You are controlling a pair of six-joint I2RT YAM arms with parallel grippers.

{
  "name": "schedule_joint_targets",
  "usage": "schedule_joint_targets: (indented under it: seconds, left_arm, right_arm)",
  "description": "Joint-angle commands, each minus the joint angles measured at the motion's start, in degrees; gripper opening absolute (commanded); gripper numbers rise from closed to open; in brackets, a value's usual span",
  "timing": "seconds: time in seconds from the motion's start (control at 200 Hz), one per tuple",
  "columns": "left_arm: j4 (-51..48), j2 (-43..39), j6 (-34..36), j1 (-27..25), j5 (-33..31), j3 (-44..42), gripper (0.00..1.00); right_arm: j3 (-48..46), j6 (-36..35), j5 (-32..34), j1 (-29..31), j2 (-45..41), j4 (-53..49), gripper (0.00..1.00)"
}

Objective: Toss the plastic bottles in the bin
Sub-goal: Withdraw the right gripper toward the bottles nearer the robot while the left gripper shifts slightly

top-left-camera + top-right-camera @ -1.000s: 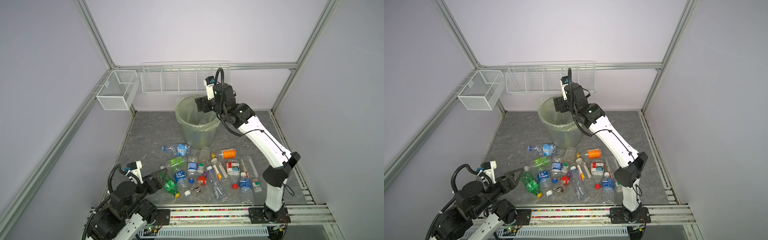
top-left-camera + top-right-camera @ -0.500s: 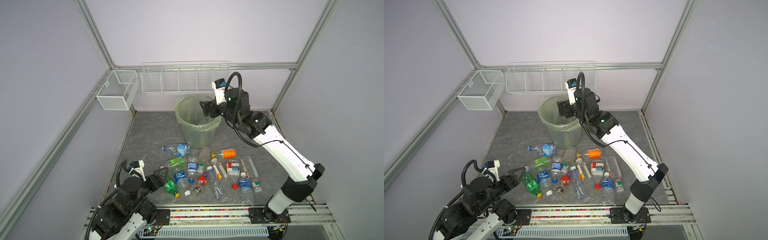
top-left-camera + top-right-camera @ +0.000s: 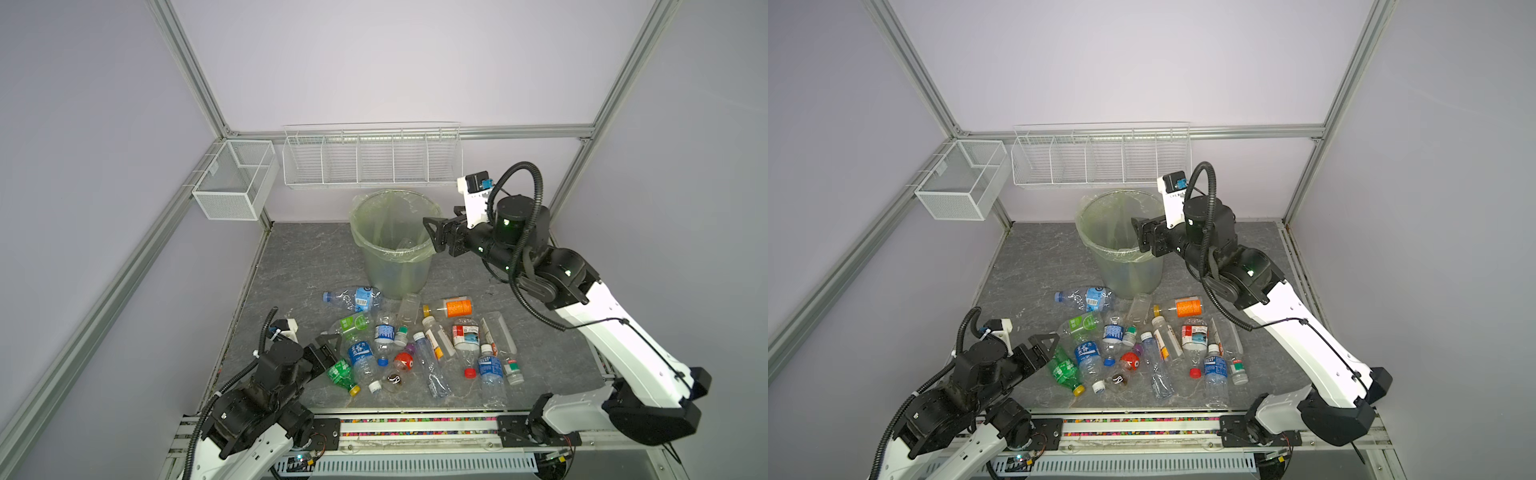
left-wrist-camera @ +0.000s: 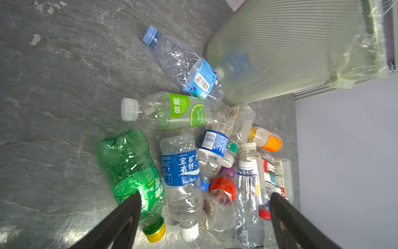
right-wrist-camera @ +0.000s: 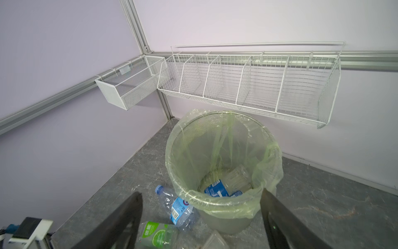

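right arm (image 3: 615, 345) and left arm (image 3: 249, 455): white shells nearest the rail (image 3: 415, 430), black round joints farther from it, green lights on the right one's, ribbed black hose loops, white camera blocks with blue plugs, black wedge-shaped fingers (image 5: 120, 224).

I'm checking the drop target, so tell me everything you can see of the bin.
The bin is a round, tapered, grey mesh-looking bucket, lined with a pale green bag folded over its rim. It stands upright at the back of the grey floor. A few bottles lie inside; a blue-labelled bottle rests against its base.
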Motion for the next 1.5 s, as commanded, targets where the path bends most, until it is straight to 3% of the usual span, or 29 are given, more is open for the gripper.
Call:
schedule_joint_targets:
  seconds: [0.0, 0.435, 0.675, 1.045, 1.495]
  left_arm:
    - [-2.5, 0.8, -2.0, -0.1, -2.0, -1.3, 0.92]
    - [1.5, 3.7, -2.4, -0.1, -1.2, -4.3, 0.92]
    - [3.0, 5.8, -1.7, -0.1, -1.1, -4.6, 0.93]
    - [3.8, 6.0, -1.6, -0.1, -0.8, -5.4, 0.93]
    - [3.3, 5.6, -2.0, -0.1, -1.2, -6.7, 0.93]
  right_arm:
    - [-0.4, 3.2, 1.1, 0.3, -2.4, -6.2, 0.88]
    - [-10.1, 15.5, 9.9, -2.2, -10.7, -25.1, 0.88]
    - [-20.8, 22.5, 9.1, -7.1, -15.0, -32.1, 0.88]
    - [-35.6, 28.3, 9.1, -10.7, -16.5, -33.2, 0.88]
    - [-45.8, 28.2, 5.2, -16.9, -13.3, -26.8, 0.89]
